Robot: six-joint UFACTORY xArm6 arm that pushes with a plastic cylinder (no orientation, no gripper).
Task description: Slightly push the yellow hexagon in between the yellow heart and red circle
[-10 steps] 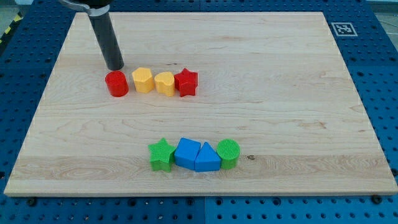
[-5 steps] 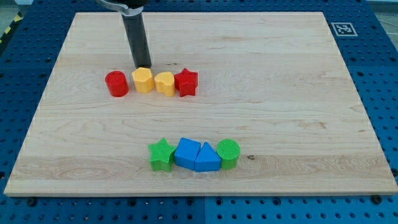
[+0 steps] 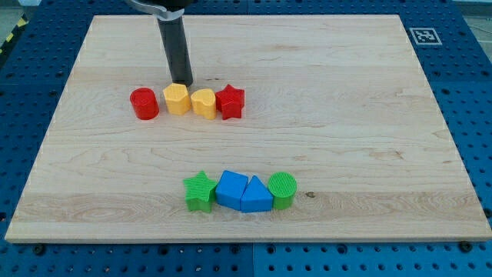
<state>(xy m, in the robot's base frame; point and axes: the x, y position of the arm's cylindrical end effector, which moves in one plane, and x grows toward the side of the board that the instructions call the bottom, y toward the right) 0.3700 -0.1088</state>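
Note:
A row of blocks lies at the board's upper left: a red circle [image 3: 144,103], a yellow hexagon [image 3: 177,100], a yellow heart [image 3: 204,102] and a red star [image 3: 231,101]. The hexagon touches the heart; a small gap separates it from the red circle. My tip [image 3: 183,82] stands just above the yellow hexagon's top edge, touching or almost touching it, slightly toward its right side.
A second row lies lower in the middle: a green star [image 3: 200,191], a blue cube-like block [image 3: 230,188], a blue triangle [image 3: 257,197] and a green circle [image 3: 282,189]. A printed marker [image 3: 423,35] sits at the board's top right corner.
My tip has moved right from above the red circle to above the yellow hexagon. The blocks have not visibly moved.

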